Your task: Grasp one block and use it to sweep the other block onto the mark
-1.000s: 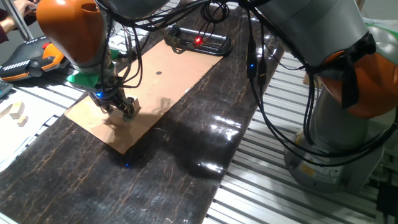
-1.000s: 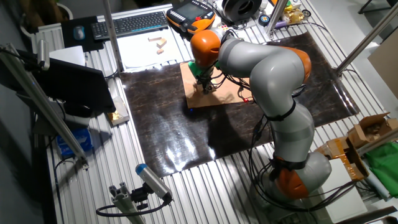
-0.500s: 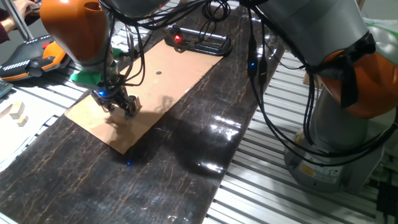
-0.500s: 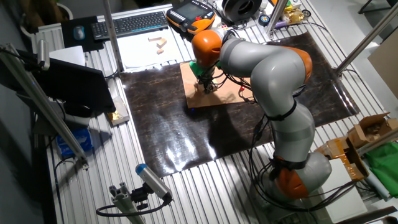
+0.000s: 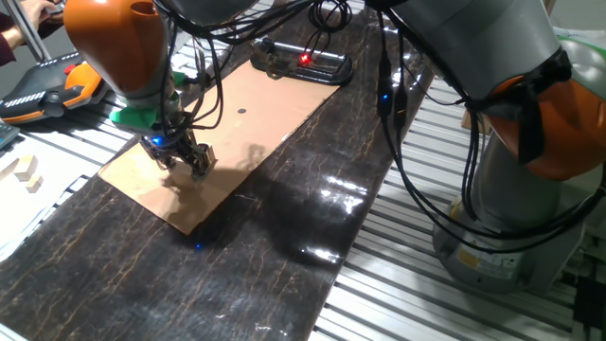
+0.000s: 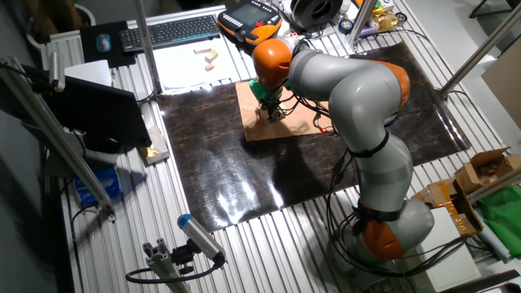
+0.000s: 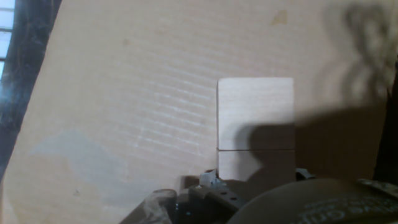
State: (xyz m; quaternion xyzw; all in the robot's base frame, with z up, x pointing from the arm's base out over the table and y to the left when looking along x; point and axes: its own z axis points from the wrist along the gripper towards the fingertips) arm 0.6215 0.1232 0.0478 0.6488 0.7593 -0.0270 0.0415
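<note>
The claw (image 5: 189, 161) points down over the cardboard sheet (image 5: 237, 133); it is closed on a light wooden block.

One fixed view looks down at the jaws from nearer, the other from high overhead; both share the cardboard sheet (image 5: 213, 133), which the hand view faces closely.

Your bench (image 6: 122, 236) is built of ribbed aluminium profile, with a dark, glossy marbled mat (image 6: 220, 163) over its middle that throws back overhead light in bright patches. A sheet of brown cardboard (image 5: 275, 104) lies on the mat toward the upper centre of the other fixed view. At the top of that view you have a black keyboard (image 6: 167, 32) and an orange-and-black handheld pendant (image 6: 248, 16). A cardboard box (image 6: 480, 175) and something green (image 6: 498, 213) sit at the right edge. Slanted metal poles (image 6: 73, 171) cross the left side.
</note>
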